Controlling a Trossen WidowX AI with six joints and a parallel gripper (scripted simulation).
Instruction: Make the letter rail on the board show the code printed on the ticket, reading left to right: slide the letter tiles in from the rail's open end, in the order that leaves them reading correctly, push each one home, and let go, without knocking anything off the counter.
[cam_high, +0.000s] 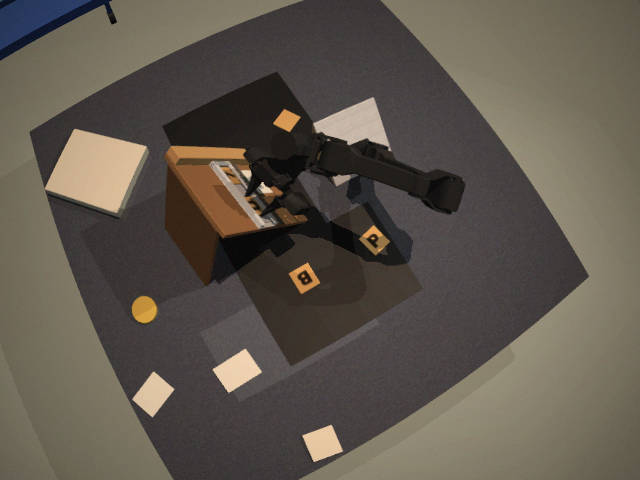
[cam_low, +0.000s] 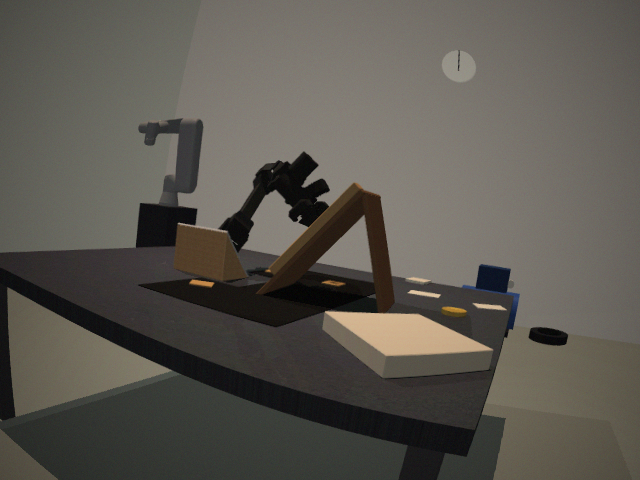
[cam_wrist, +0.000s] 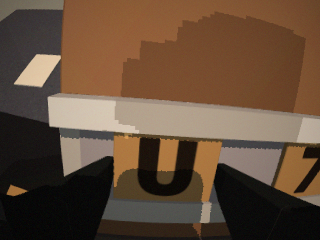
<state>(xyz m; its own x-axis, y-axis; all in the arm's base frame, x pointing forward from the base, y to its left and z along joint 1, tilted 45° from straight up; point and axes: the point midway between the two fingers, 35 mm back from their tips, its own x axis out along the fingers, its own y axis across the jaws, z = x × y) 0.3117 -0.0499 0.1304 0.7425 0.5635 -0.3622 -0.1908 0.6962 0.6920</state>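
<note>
My gripper (cam_high: 254, 205) (cam_wrist: 166, 168) is shut on the U tile (cam_wrist: 129, 167), which lies in the letter rail (cam_high: 238, 195) (cam_wrist: 82, 114) on the sloping brown board (cam_high: 193, 178) (cam_wrist: 92, 50). The 7 tile (cam_high: 230, 175) (cam_wrist: 290, 172) is farther along the rail, to the right in the wrist view, with a gap between the two. The P tile (cam_high: 383, 242) and B tile (cam_high: 312, 281) lie on the dark mat (cam_high: 294, 341). Another orange tile (cam_high: 286, 119) (cam_low: 201, 283) lies behind the arm, its letter not visible. No ticket print is readable.
A wedge-shaped stand (cam_high: 356, 121) (cam_low: 199, 253) is beside the arm. A thick cream block (cam_high: 98, 170) (cam_low: 403, 333), a yellow disc (cam_high: 144, 309) (cam_low: 453, 311) and cream cards (cam_high: 237, 370) (cam_high: 153, 394) (cam_high: 322, 443) lie on the counter around the board.
</note>
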